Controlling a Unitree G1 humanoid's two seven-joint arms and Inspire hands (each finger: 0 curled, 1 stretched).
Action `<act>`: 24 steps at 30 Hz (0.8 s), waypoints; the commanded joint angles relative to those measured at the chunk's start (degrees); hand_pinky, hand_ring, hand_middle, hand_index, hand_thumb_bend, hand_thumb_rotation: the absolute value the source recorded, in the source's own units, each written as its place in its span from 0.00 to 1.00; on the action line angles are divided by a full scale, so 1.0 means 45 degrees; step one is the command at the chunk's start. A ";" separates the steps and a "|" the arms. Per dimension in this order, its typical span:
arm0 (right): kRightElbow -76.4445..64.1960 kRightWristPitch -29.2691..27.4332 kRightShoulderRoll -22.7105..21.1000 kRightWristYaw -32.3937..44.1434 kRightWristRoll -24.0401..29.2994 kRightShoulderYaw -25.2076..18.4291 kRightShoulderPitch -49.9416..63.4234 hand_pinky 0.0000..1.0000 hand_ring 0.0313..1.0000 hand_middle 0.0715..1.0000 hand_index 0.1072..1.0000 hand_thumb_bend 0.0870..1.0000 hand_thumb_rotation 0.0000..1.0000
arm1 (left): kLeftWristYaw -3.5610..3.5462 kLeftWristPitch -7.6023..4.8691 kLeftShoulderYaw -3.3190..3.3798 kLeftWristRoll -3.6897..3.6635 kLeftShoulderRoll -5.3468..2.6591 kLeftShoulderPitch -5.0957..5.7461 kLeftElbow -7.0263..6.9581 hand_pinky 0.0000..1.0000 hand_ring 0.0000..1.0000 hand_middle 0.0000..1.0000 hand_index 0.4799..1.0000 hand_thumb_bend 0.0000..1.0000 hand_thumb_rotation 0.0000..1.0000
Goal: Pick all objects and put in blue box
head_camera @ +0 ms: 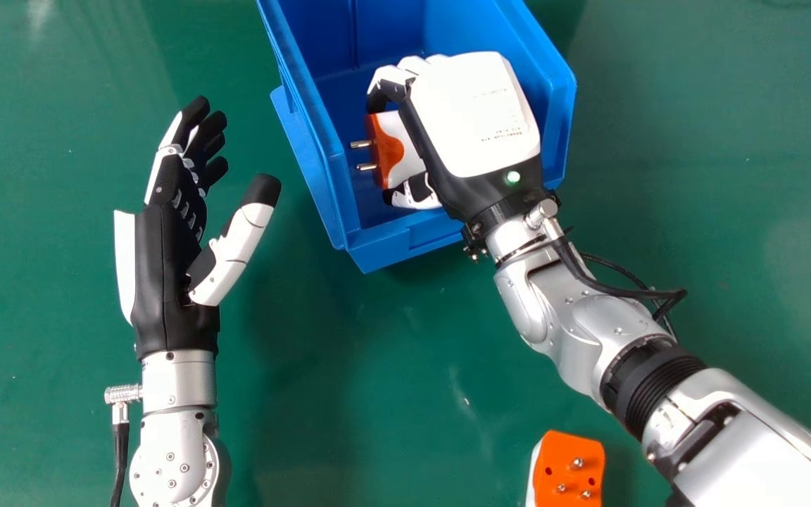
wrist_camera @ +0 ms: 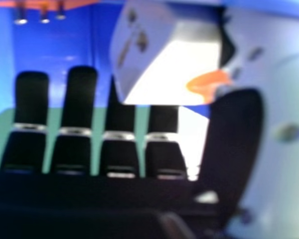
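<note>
My right hand (head_camera: pixel 476 116) is inside the front of the blue box (head_camera: pixel 356 239), back up, curled round an orange-and-white plug adapter (head_camera: pixel 391 151). Its metal pins point left, and its far end lies under the palm. In the right hand view, a white block with an orange patch (wrist_camera: pixel 164 64) sits between the fingers and thumb of my right hand (wrist_camera: pixel 234 144); an orange piece with pins (wrist_camera: pixel 45 5) is beyond. Another orange-and-white adapter (head_camera: pixel 569 468) lies on the table, pins up. Left of the box, my left hand (head_camera: pixel 170 246) is open and holds nothing.
The green table (head_camera: pixel 377 394) surrounds the box. The right forearm crosses the table from the lower right, passing above and right of the loose adapter. The box's left wall stands between the two hands.
</note>
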 commanded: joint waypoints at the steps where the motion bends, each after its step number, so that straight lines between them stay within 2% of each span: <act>1: -0.0495 0.0149 0.0030 -0.0041 0.0048 -0.0043 -0.0089 0.84 0.90 0.92 0.84 0.80 0.15 | -0.0011 -0.0293 -0.0025 -0.0092 -0.0057 -0.0063 -0.0128 0.88 0.88 0.87 0.76 0.81 0.54; 4: -0.0675 0.0172 0.0034 -0.0089 0.0112 -0.0084 -0.0018 0.89 0.94 0.95 0.88 0.83 0.16 | 0.0073 -0.0317 -0.0006 -0.0002 -0.0041 -0.0062 -0.0101 0.88 0.88 0.87 0.75 0.81 0.54; 9: -0.0915 0.0285 0.0004 -0.0421 0.0129 -0.0194 0.0059 0.97 0.98 0.98 0.96 0.90 0.17 | -0.0099 -0.0277 -0.0009 -0.0145 -0.0071 -0.0027 -0.0140 0.88 0.88 0.87 0.75 0.81 0.53; 11: -0.1024 0.0316 -0.0010 -0.0559 0.0156 -0.0268 0.0098 0.98 0.99 0.99 0.97 0.91 0.17 | -0.0101 -0.0210 -0.0002 -0.0157 -0.0067 -0.0009 -0.0167 0.88 0.88 0.87 0.75 0.81 0.53; 14: -0.1252 0.0358 -0.0025 -0.0795 0.0200 -0.0389 0.0195 0.99 0.99 0.99 0.99 0.92 0.18 | -0.0169 -0.0267 -0.0003 -0.0247 -0.0068 0.0012 -0.0178 0.88 0.89 0.87 0.76 0.82 0.53; 18: -0.1957 0.0226 -0.0175 -0.0995 0.0381 -0.0684 0.0525 0.99 1.00 1.00 0.99 0.94 0.18 | -0.0104 -0.0293 -0.0030 -0.0175 -0.0036 0.0067 -0.0197 0.88 0.88 0.87 0.76 0.81 0.53; 21: -0.3173 0.0253 -0.0415 -0.0859 0.0564 -0.1003 0.1119 1.00 1.00 1.00 1.00 0.93 0.18 | -0.0108 -0.0300 -0.0043 -0.0184 -0.0050 0.0142 -0.0276 0.88 0.88 0.87 0.75 0.82 0.53; 24: -0.5111 0.0445 -0.0751 -0.0420 0.0763 -0.1487 0.2089 1.00 1.00 1.00 1.00 0.92 0.18 | -0.0183 -0.0325 -0.0061 -0.0237 -0.0065 0.0234 -0.0360 0.88 0.88 0.87 0.76 0.81 0.53</act>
